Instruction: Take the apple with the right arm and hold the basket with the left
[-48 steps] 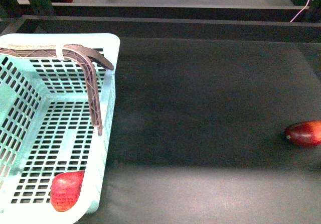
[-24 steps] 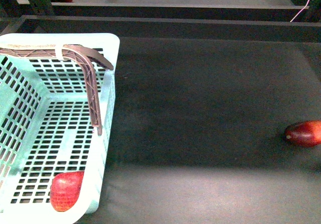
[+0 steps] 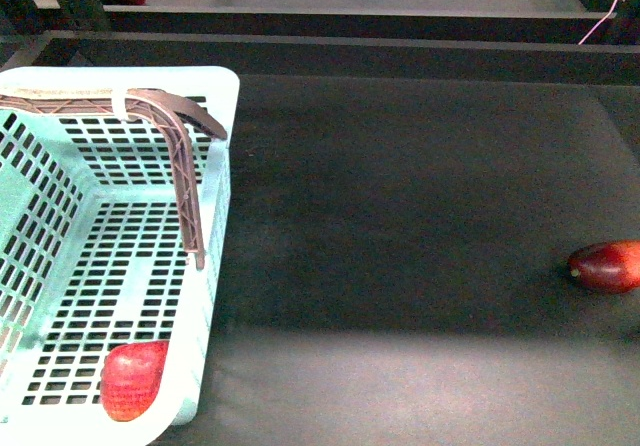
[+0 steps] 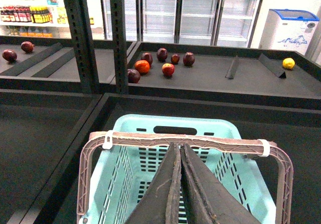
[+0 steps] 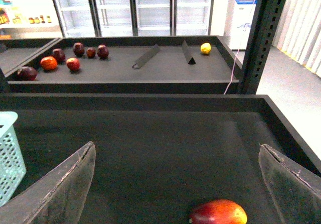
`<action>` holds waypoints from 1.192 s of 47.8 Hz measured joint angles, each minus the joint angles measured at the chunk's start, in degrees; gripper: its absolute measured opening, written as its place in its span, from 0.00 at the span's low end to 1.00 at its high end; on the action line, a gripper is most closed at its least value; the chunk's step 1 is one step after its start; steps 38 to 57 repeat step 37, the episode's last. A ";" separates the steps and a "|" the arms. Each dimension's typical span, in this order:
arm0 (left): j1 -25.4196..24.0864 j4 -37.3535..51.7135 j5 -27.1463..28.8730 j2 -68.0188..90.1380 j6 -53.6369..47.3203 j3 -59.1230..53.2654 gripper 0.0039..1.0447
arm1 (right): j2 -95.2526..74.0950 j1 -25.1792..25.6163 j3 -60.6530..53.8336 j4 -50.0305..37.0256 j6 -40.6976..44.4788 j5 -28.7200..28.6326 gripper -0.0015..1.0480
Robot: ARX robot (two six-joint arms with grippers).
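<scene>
The pale turquoise basket [image 3: 218, 181] stands at the left of the dark table. The round red apple [image 3: 133, 379] lies on its floor at the near right corner. The basket's brown handle reaches over the basket and hangs down along the inside of its right wall. In the left wrist view the left gripper [image 4: 179, 146] is shut above the basket [image 4: 131, 125], its dark jaws pressed together with nothing between them. My right gripper [image 5: 175, 184] is open and empty over the table; it does not show in the front view.
A dark maroon oval fruit [image 3: 606, 266] lies at the table's right edge; in the right wrist view it [image 5: 218, 212] lies between the open fingers. Several fruits [image 4: 163, 62] sit on a far shelf behind a raised table edge [image 3: 330, 46].
</scene>
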State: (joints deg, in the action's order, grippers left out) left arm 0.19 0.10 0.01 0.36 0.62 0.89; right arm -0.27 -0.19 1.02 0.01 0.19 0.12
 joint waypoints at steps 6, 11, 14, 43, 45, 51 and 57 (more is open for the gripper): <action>0.00 0.00 0.00 0.00 0.00 0.00 0.03 | 0.00 0.00 0.00 0.00 0.00 0.00 0.91; 0.00 0.00 -0.02 0.00 0.02 0.00 0.14 | 0.00 0.00 0.00 0.00 0.00 0.00 0.91; 0.00 0.00 0.00 0.00 0.02 0.00 0.25 | 0.00 0.00 0.00 0.00 0.00 0.00 0.91; 0.00 0.00 0.00 0.00 -0.09 0.00 0.93 | 0.00 0.00 0.00 0.00 0.00 0.00 0.91; 0.00 0.00 0.00 0.00 -0.09 0.00 0.93 | 0.00 0.00 0.00 0.00 0.00 0.00 0.91; 0.00 0.00 0.00 0.00 -0.09 0.00 0.93 | 0.00 0.00 0.00 0.00 0.00 0.00 0.91; 0.00 0.00 0.00 0.00 -0.09 0.00 0.93 | 0.00 0.00 0.00 0.00 0.00 0.00 0.91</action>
